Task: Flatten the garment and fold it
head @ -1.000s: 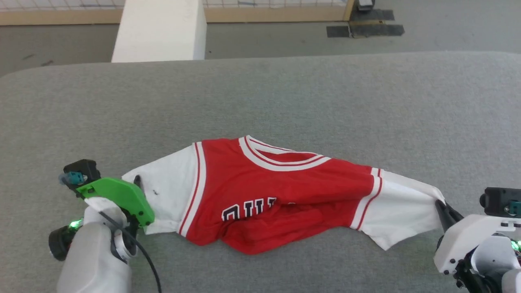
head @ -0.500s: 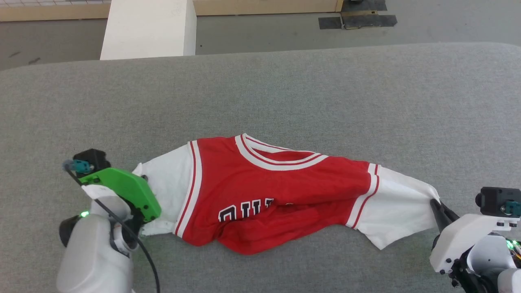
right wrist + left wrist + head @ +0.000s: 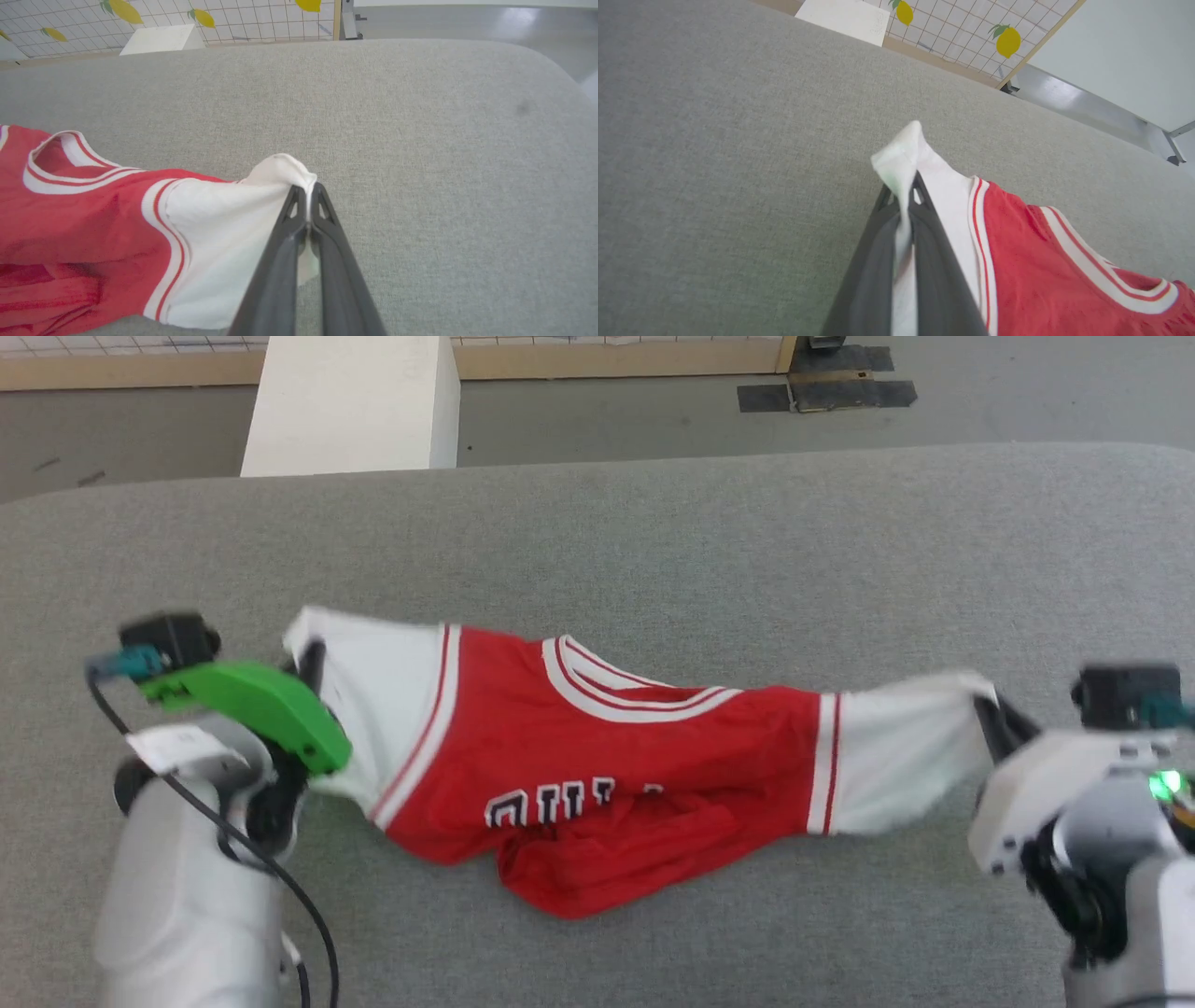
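Note:
The garment (image 3: 597,756), a red jersey-style shirt with white sleeves and striped trim, hangs stretched between both arms above the grey table (image 3: 653,541), its lower red part bunched and sagging onto the surface. My left gripper (image 3: 313,658) is shut on the white left sleeve (image 3: 903,158). My right gripper (image 3: 990,709) is shut on the white right sleeve (image 3: 280,179). Black-and-white letters (image 3: 560,803) show partly above the crumpled hem. The striped collar (image 3: 635,695) faces the far side.
A white block (image 3: 350,401) stands on the floor beyond the table's far edge, next to a wooden-framed grid panel with lemon pictures (image 3: 1008,39). Dark tape patches (image 3: 822,392) mark the floor at the back right. Open grey table surface lies all around the shirt.
Both grippers have lifted and moved away from me with the sleeves, raising the shirt's shoulders off the table. The head camera has shifted slightly.

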Robot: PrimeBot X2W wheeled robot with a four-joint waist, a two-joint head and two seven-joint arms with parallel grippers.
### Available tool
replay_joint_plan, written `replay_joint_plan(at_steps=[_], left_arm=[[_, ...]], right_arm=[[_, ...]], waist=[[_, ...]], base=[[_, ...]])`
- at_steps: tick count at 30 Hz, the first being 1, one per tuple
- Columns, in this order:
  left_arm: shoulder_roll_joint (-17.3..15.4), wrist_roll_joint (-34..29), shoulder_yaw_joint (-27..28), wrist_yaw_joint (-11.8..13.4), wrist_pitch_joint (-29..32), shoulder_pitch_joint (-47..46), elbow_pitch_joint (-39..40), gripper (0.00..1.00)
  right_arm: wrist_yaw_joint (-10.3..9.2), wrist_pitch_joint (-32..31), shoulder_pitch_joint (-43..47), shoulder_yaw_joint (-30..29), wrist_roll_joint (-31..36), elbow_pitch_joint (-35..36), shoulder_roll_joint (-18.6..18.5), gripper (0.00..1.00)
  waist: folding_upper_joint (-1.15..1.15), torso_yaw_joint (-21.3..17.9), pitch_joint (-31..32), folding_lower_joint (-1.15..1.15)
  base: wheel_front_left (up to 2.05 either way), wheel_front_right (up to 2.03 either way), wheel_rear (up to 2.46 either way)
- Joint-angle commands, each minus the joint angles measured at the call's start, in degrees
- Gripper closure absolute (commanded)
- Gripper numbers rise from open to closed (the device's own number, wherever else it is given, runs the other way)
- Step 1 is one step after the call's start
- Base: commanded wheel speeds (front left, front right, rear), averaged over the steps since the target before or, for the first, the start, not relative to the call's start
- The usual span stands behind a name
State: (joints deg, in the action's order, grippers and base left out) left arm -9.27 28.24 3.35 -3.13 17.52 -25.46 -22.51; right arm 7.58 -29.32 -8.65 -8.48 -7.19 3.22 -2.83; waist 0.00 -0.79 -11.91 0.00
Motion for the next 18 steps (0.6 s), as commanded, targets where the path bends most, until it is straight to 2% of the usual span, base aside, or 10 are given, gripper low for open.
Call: replay_joint_plan(at_steps=[1, 5, 9, 13, 18], left_arm=[[-0.6, 1.7, 0.7, -0.7, 0.1, -3.0, 1.5, 1.0], [-1.5, 3.8, 1.8, -0.9, 1.6, -8.7, 5.3, 1.0], [-2.7, 3.6, 2.5, 0.4, 1.8, -16.1, 8.5, 1.0], [-3.9, 2.5, 3.3, 2.4, 0.0, -24.6, 9.8, 1.0], [-5.4, 1.3, 5.1, 4.5, -4.4, -35.4, 9.3, 1.0]], right_arm=[[-0.09, -1.0, -3.6, 1.0, 0.7, 0.7, -0.7, 1.0], [-0.09, -3.7, -12.7, 4.4, 1.7, 0.4, -5.4, 1.0], [-0.09, -5.7, -24.0, 8.2, 1.3, -2.2, -10.3, 1.0], [-0.09, -6.5, -36.4, 11.6, 0.9, -5.8, -13.5, 1.0], [-0.09, -4.1, -51.5, 14.1, 2.7, -10.7, -15.0, 1.0]], waist=[[0.0, 0.0, -0.6, 0.0], [0.0, 0.0, -2.9, 0.0], [0.0, 0.2, -6.5, 0.0], [0.0, 0.0, -10.4, 0.0], [0.0, -0.2, -14.3, 0.0]], base=[[0.0, 0.0, 0.0], [0.0, 0.0, 0.0], [0.0, 0.0, 0.0], [0.0, 0.0, 0.0], [0.0, 0.0, 0.0]])
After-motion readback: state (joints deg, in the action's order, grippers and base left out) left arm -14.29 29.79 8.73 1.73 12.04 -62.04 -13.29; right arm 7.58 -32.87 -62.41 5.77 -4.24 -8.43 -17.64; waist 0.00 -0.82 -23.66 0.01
